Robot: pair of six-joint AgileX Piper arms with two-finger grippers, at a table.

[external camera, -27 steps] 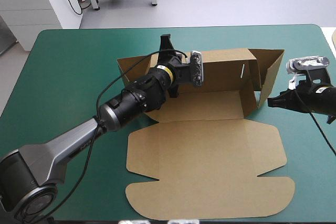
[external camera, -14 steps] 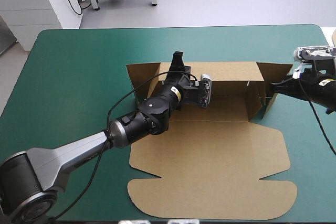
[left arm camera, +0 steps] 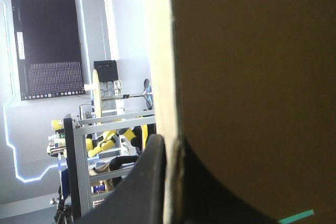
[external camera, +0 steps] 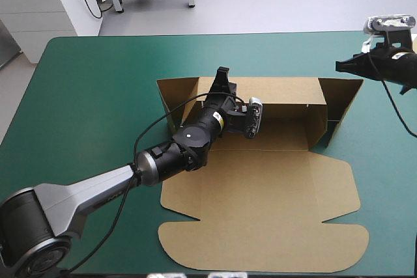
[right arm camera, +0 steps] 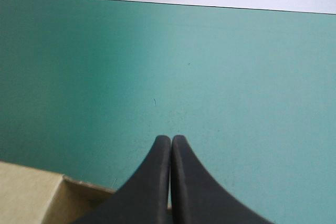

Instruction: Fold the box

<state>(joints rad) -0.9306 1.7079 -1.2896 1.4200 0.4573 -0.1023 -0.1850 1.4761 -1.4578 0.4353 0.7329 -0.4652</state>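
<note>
The brown box (external camera: 260,187) lies mid-table with its big lid panel flat toward the near edge. Its back wall (external camera: 280,89) stands upright, and a side flap is raised at each end. My left gripper (external camera: 223,73) is shut on the back wall's top edge near its left end. In the left wrist view the board (left arm camera: 252,77) fills the space ahead of the left gripper (left arm camera: 170,145), pinched between its fingers. My right gripper (external camera: 339,65) hovers shut beyond the right side flap (external camera: 342,99), apart from it. In the right wrist view, a box corner (right arm camera: 31,195) shows beside the right gripper (right arm camera: 170,139).
The teal-green cover (external camera: 91,96) shows to the left of the box and beyond its back wall. The table's right edge (external camera: 407,50) runs close by my right gripper. The box's front flap reaches almost to the near edge.
The left gripper lowered the back wall's top edge and shifted the box slightly right. The right gripper drew back from the right side flap, toward the far right of the table.
</note>
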